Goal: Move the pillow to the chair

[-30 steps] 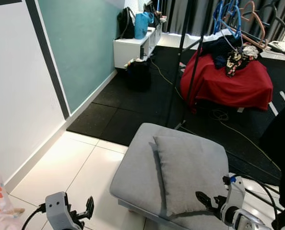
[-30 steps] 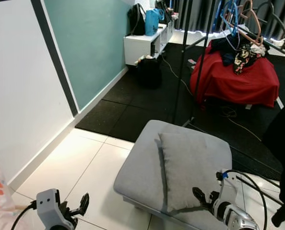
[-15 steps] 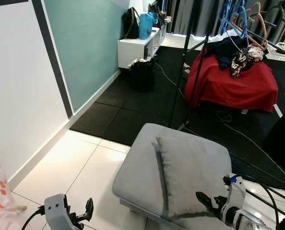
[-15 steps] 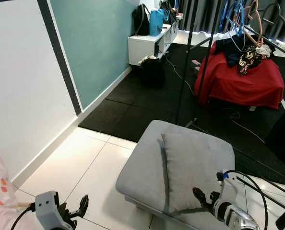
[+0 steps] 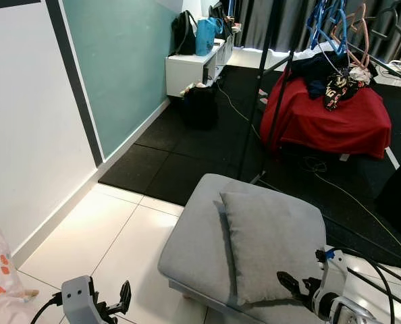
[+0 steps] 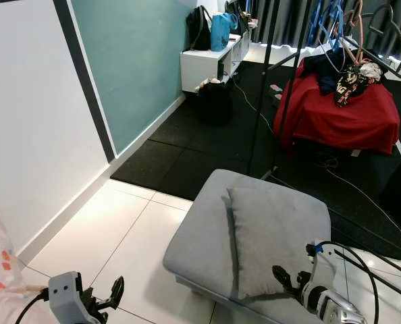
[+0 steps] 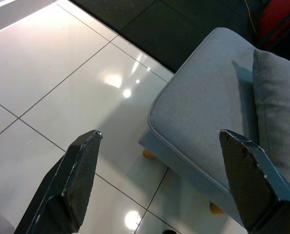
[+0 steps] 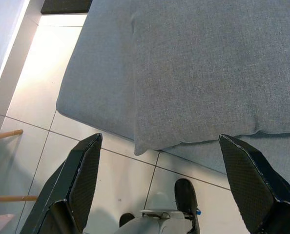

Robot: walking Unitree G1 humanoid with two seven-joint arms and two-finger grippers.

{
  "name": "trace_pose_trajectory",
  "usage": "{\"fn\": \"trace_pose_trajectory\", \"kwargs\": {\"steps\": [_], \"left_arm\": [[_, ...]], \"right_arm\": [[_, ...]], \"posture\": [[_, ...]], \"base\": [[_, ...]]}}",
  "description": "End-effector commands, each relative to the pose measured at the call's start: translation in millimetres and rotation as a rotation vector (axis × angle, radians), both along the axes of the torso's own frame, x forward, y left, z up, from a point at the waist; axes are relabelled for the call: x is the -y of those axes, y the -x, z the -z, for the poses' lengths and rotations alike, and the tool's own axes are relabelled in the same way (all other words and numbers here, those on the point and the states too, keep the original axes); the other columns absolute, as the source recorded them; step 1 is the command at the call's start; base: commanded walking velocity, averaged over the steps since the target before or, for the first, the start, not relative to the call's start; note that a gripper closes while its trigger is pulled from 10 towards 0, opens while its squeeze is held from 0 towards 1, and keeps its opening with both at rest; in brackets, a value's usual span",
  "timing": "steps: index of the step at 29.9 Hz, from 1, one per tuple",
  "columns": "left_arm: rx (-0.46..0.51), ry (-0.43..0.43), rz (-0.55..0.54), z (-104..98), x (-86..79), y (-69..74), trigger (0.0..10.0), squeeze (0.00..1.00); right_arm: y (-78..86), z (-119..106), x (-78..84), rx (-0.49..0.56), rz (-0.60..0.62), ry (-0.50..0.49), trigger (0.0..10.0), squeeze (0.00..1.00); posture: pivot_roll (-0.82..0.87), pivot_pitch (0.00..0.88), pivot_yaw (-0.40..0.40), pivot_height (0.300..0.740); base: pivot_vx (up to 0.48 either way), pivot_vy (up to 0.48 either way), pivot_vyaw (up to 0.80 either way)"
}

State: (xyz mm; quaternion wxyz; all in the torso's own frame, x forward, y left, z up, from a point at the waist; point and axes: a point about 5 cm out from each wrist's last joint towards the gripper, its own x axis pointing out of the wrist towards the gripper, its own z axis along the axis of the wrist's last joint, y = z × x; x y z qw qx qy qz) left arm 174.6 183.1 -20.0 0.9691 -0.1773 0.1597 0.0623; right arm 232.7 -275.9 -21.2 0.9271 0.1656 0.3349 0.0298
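Grey pillow [image 5: 273, 241] lies on the grey chair [image 5: 194, 243], apparently untouched.

From our head we are looking down and forward toward twelve o'clock; both wrist cameras are looking down from close above, sharing the grey pillow [image 8: 198, 73] and chair [image 7: 203, 112].

Grey pillow [image 5: 271, 241] flat on grey chair [image 5: 199, 244].

— What colours are in front of me?
— My grey pillow [image 5: 273, 239] lies on a matching grey chair [image 5: 199, 236]. White glossy floor tiles [image 5: 99, 229], black mat [image 5: 187, 152], teal wall [image 5: 119, 61], red cover [image 5: 329, 118].
— And my pincers?
— Black fingers [image 7: 81, 170].
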Motion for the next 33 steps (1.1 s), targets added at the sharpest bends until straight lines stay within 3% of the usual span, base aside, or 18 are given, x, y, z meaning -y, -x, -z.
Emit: {"fn": "trace_pose_trajectory", "kwargs": {"steps": [1, 33], "left_arm": [[0.001, 0.01, -0.01, 1.2, -1.5, 0.9, 10.0, 0.0], [-0.002, 0.005, -0.014, 2.8, -3.9, 1.1, 10.0, 0.0]], "right_arm": [[1.3, 1.1, 0.0, -0.01, 0.002, -0.005, 10.0, 0.0], [1.2, 0.9, 0.2, -0.008, 0.006, -0.008, 10.0, 0.0]], "posture": [[-0.12, 0.0, -0.045, 0.74], [-0.12, 0.0, -0.045, 0.74]], "base": [[0.0, 0.0, 0.0], [0.0, 0.0, 0.0]]}}
